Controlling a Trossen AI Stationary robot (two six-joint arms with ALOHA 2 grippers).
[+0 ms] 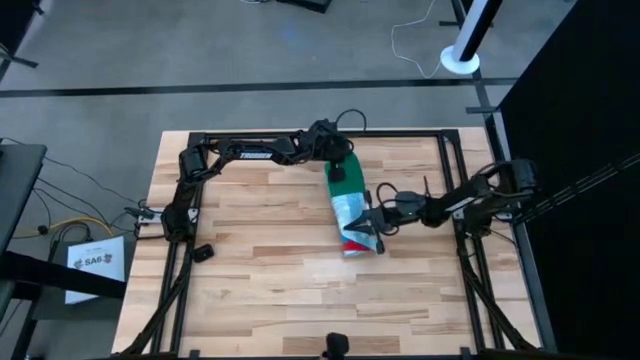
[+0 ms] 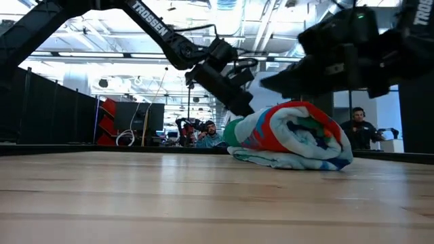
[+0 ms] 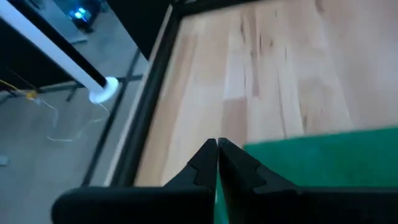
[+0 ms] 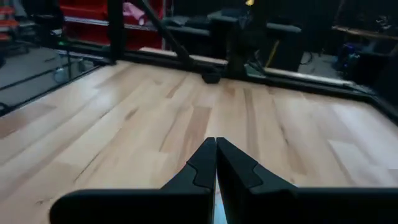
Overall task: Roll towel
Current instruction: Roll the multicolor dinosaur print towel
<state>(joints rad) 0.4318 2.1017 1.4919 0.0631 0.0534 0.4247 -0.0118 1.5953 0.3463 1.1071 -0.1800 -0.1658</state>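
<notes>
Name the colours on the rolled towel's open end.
Red, green, white and light blue on the towel, best seen in the low view.

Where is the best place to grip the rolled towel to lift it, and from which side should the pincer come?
Probably around the middle of the towel, from straight above, fingers across the roll's narrow width. It lies as a long, thick bundle on the table, so a mid grip should sag evenly. Both ends are occupied: left pincer, right pincer.

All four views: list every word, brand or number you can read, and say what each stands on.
"TROSSEN": white letters on the left arm, readable in the low view, blurred in the high view.
"SA6": on a white sheet on the floor, left of the table; its smaller print is unreadable.
The towel carries no text.
</notes>
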